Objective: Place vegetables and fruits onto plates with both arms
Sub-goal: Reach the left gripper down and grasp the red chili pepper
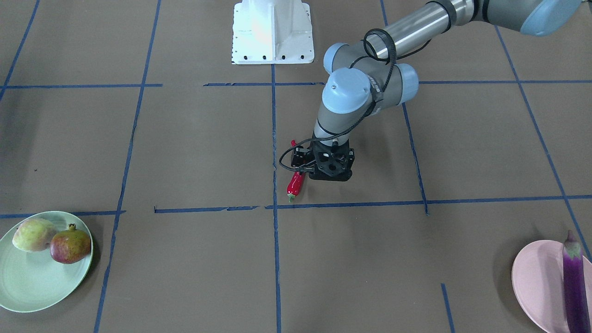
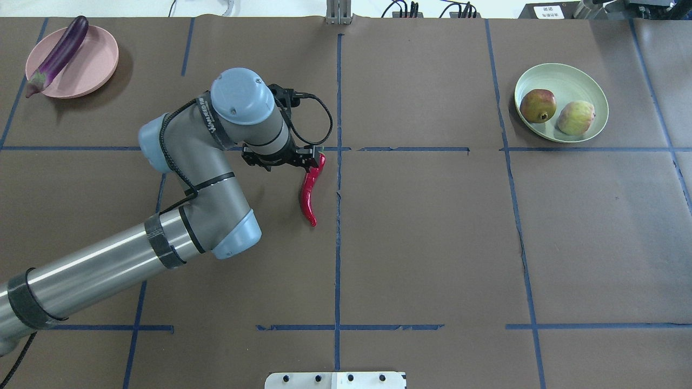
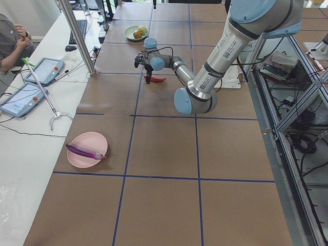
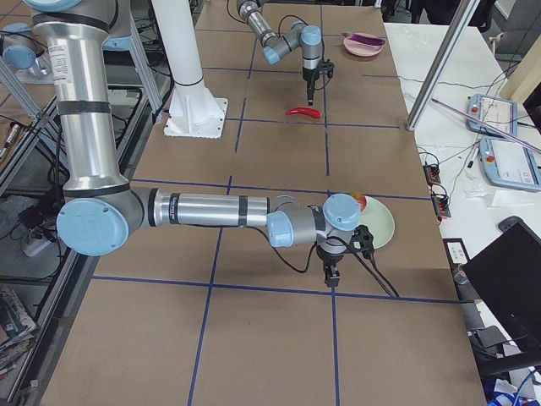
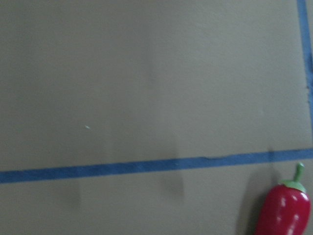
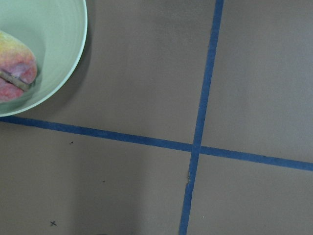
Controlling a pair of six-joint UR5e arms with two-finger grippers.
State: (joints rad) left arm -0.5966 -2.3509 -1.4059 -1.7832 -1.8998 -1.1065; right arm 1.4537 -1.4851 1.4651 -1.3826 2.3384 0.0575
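Hovering near the middle of the table (image 2: 432, 243), the left gripper (image 1: 329, 166) hangs just beside the red chili (image 2: 309, 186). The chili lies flat on the brown surface with its green stem pointing away from the robot. The left wrist camera catches the chili only at its lower right corner, so the tool appears off-centre from it. Its claw is wide open. The right gripper (image 4: 332, 272), near the mint plate (image 2: 562, 78), shows only in a side view, and its state cannot be told. The pomegranate (image 2: 538, 105) and the yellow-green fruit (image 2: 576, 117) sit on the mint plate. The eggplant (image 2: 60, 49) lies across the pink plate (image 2: 94, 59), its cap end past the rim. Likely hazards: a descent without recentring could close on nothing or push the glossy, curved chili aside; a grip near one end could let it swing or slip; setting it down could knock the overhanging eggplant off.
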